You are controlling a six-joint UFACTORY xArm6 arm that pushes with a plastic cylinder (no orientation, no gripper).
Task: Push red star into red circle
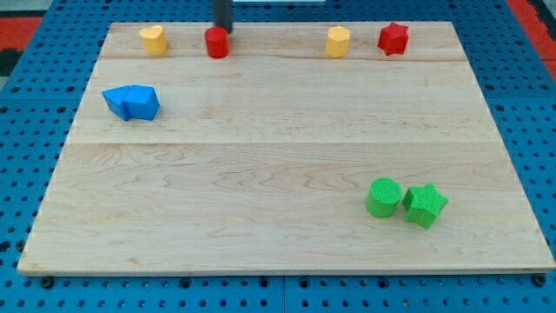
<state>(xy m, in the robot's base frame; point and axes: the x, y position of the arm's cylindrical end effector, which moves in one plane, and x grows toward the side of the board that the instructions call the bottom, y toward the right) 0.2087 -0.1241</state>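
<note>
The red star [393, 38] sits near the view's top right on the wooden board. The red circle [217, 42] is a short red cylinder near the top, left of centre. My tip [223, 29] comes down from the top edge and ends just behind the red circle, touching or almost touching its top-right side. The red star is far to the right of my tip, with the yellow hexagon between them.
A yellow heart [154, 39] sits left of the red circle. A yellow hexagon [338, 41] sits just left of the red star. Two blue blocks [132, 102] touch at the left. A green circle [383, 196] and green star [425, 205] sit at the bottom right.
</note>
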